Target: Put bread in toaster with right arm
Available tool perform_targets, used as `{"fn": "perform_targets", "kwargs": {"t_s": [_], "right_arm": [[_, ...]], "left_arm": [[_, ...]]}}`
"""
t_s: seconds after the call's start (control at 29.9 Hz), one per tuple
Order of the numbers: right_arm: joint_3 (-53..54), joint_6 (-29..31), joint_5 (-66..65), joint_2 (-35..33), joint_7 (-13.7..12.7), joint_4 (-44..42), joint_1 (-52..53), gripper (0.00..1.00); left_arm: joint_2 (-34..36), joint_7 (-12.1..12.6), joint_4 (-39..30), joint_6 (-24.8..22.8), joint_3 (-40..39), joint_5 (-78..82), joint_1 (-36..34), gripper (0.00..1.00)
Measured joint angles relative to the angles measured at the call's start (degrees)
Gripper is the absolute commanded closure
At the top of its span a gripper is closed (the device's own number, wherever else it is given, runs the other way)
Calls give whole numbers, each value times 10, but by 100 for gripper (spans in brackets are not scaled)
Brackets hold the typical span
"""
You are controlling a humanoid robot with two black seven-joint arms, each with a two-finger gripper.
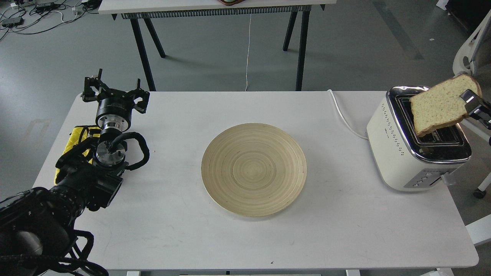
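The bread (439, 105), a pale tan slice with a brown crust, hangs tilted over the toaster's two black slots. My right gripper (471, 102) comes in at the right edge and is shut on the slice's right edge; only its fingertips show. The cream-white toaster (399, 149) with a chrome top stands at the table's right end. My left gripper (114, 93) rests at the table's far left, its fingers spread open and empty.
A round wooden plate (253, 169) lies at the table's middle. A yellow cloth (78, 136) sits under my left arm. The toaster's white cord (342, 117) runs back off the table. A second table (215, 7) stands behind. A white chair (472, 53) is at the right.
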Motion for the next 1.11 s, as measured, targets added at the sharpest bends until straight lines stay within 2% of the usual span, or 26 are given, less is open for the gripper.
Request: {"fn": "perform_targets", "kwargs": {"t_s": [0.27, 0.87, 1.11], "right_arm": [[-1, 13, -11, 24, 0, -24, 0, 95], [0, 18, -6, 18, 2, -25, 7, 95], [0, 18, -9, 19, 2, -25, 3, 87]], "left_arm": [[0, 0, 0, 0, 0, 0, 0, 0], [0, 0, 0, 0, 0, 0, 0, 0], [0, 0, 0, 0, 0, 0, 0, 0]]}}
